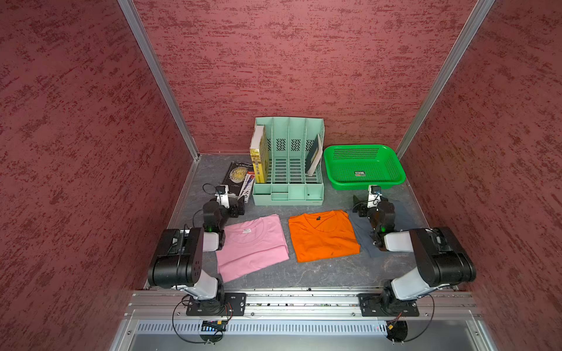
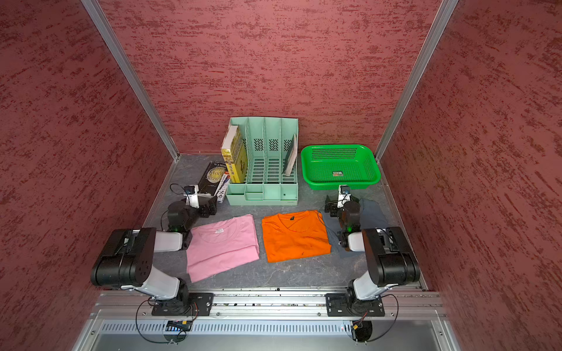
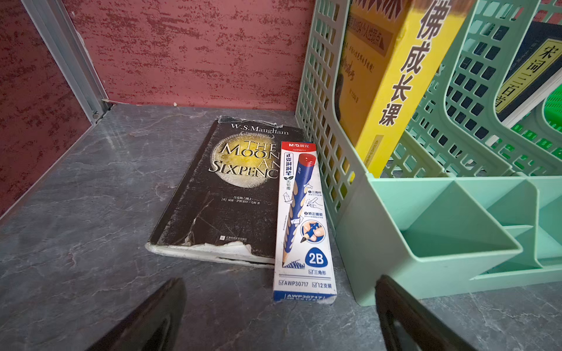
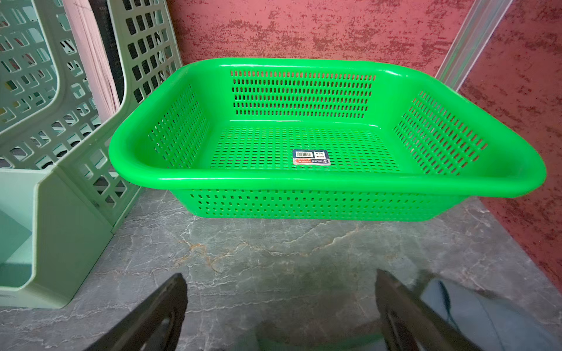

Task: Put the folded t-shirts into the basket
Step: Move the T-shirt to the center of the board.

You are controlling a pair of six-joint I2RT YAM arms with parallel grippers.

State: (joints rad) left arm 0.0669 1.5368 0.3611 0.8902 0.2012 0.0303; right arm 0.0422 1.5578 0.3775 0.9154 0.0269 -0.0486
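Note:
Three folded t-shirts lie in a row on the grey table in both top views: a pink one at the left, an orange one in the middle, and a grey-blue one at the right, largely hidden under my right arm. The green basket stands at the back right with only a sticker inside. My left gripper is open over bare table behind the pink shirt. My right gripper is open in front of the basket's near rim, with a grey-blue shirt corner beside one finger.
A mint-green file organizer stands at the back centre, holding a yellow book and a dark book. Left of it a black book lies flat with a pencil box alongside. Red walls close in three sides.

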